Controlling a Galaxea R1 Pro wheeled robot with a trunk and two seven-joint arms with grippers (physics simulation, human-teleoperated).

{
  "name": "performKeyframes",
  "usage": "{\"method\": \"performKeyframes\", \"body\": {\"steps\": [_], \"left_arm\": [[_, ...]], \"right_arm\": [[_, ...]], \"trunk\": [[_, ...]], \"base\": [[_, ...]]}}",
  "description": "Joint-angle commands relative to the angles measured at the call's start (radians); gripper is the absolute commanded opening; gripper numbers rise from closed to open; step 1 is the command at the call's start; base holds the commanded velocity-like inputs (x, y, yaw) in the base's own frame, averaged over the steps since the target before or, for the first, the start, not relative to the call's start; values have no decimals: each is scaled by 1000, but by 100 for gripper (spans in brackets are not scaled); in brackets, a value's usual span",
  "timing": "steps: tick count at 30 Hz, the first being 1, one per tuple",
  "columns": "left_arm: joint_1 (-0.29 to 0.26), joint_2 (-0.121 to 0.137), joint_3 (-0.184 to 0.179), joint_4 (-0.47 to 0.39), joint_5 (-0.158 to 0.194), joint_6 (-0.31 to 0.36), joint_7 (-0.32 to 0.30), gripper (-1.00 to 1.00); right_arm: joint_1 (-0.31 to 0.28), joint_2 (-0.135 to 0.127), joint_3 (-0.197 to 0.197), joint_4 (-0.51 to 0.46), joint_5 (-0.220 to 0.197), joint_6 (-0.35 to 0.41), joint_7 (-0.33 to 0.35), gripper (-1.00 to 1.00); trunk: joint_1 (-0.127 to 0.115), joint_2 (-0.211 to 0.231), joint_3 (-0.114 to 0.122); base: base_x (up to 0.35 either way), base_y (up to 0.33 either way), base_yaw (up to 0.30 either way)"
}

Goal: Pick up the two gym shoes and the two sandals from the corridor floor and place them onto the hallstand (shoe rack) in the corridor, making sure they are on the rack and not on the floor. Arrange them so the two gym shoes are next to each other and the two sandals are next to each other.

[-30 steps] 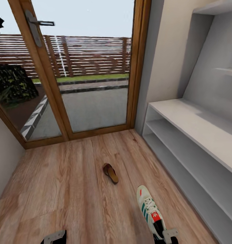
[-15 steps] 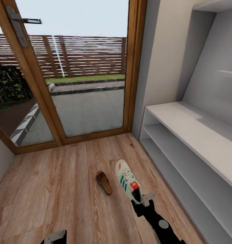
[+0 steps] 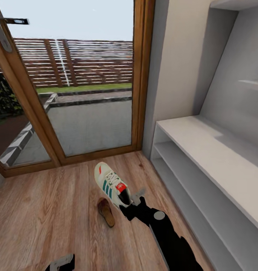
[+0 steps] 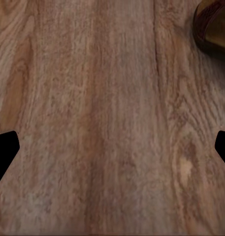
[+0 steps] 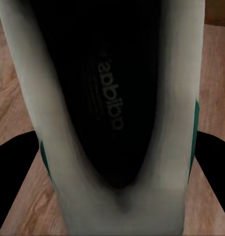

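While my right tool [image 3: 133, 203] is clamped on the heel of one gym shoe [image 3: 110, 183], the shoe is held clear of the corridor floor [image 3: 49, 218], toe pointing away from the tool toward the glass door [image 3: 87, 82]. Just beside the tool, on its left, one sandal [image 3: 106, 212] lies on the floor. The hallstand [image 3: 219, 158] stands to the tool's right, apart from it. My left tool [image 4: 112, 147] is released, fingers spread above bare floor near the sandal.

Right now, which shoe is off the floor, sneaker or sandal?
The cream gym shoe with green stripes: the right gripper grips its heel. The brown sandal lies flat on the corridor floor.
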Motion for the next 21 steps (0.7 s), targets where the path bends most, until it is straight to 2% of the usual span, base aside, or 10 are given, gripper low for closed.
{"method": "performKeyframes", "body": {"steps": [1, 3, 5, 6, 7, 9, 10, 13, 21], "left_arm": [[0, -1, 2, -1, -3, -3, 2, 100], [0, -3, -3, -4, -5, -3, 3, 100], [-4, -3, -4, -7, -8, -2, 7, 100], [-5, -3, -4, -8, -8, -1, 8, 100], [-12, 2, -2, -11, -5, 6, 11, 100], [-16, 3, -1, -13, -3, 10, 12, 100], [-20, 1, 1, -20, -2, 14, 16, 100], [-34, -11, 5, -51, 1, 17, 48, 100], [-41, -62, 5, -123, -1, 16, 147, 100]], "right_arm": [[-1, 0, 10, -21, 12, 16, 8, -100], [-3, 0, 83, -113, -27, 52, 15, -100], [-3, 0, 168, -176, -153, 69, 23, -100], [-3, 0, 177, -182, -176, 71, 23, -100], [-3, 0, 200, -201, -260, 87, 24, -100], [-3, 0, 208, -218, -301, 114, 24, -100], [-3, 0, 213, -246, -328, 165, 25, -100], [-3, 0, 215, -268, -344, 221, 26, -100], [-28, 0, 216, -282, -364, 241, 28, -100]], "trunk": [[0, 0, -1], [0, 0, -1], [0, 0, -1], [0, 0, -1], [0, 0, -1], [0, 0, -1], [0, 0, -1], [0, 0, -1], [0, 0, -1]], "base": [[94, -89, 0], [39, -37, 0], [12, -11, 0], [6, -6, 0], [3, -2, 0], [2, -2, 0], [0, 0, 0], [0, 0, 0], [0, 0, 0]]}}
